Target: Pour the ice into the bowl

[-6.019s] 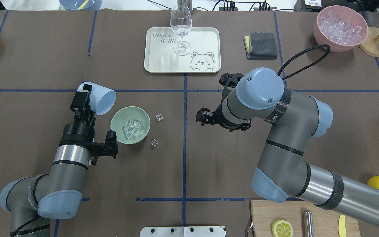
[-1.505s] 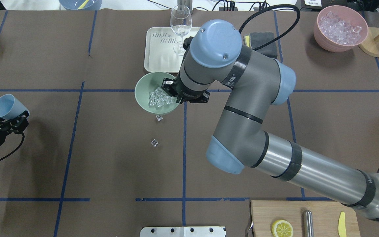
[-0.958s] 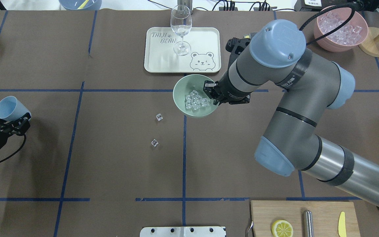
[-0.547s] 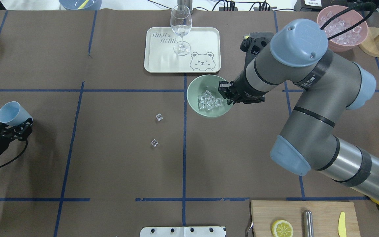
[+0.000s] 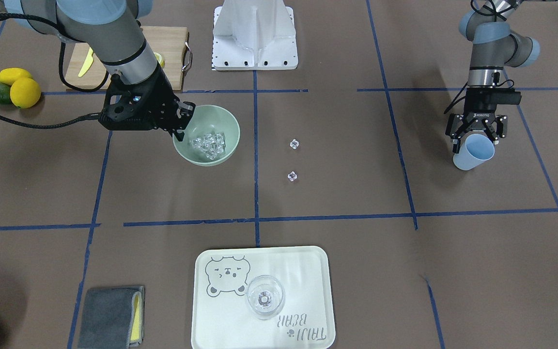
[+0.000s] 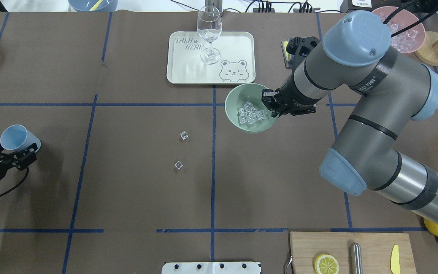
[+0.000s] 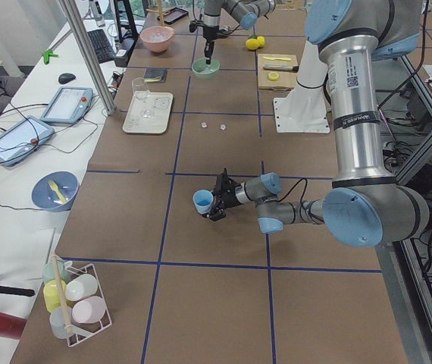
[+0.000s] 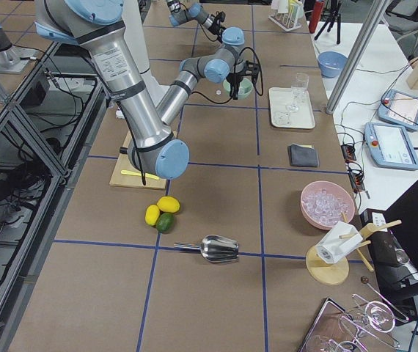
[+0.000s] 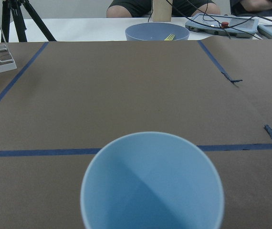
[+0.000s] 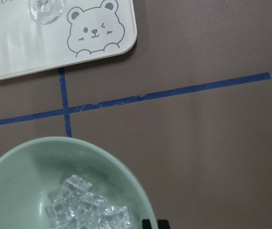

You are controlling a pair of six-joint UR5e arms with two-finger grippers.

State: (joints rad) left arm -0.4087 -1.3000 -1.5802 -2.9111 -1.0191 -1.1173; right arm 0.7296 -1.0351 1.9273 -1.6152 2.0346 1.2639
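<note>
Right gripper (image 6: 274, 109): closed on the rim of the sage-green bowl (image 6: 238, 97), on the side toward its own arm; it holds the bowl just short of the bear-print tray (image 6: 238, 45).
Left gripper (image 5: 475, 137): open around a pale blue cup (image 5: 473, 154), well apart from the bowl, at the far side of the table.
Ice (image 6: 250, 113): a heap of clear cubes sits in the bowl's bottom, just beside the right gripper's fingers.
Cup contents: the left wrist view looks straight into the cup and shows nothing inside.
Progress: the pour looks done, with the cup empty and the bowl loaded.
Left over: one loose cube (image 6: 183, 135) and a second loose cube (image 6: 178, 164) lie on the brown table cover (image 6: 127, 190) between the two grippers, nearer the right one. They missed the bowl.
Other containers: a pink bowl (image 8: 328, 205) full of ice stands beyond the right arm. A wine glass (image 6: 208, 34), seemingly empty, stands on the tray past the right gripper.
</note>
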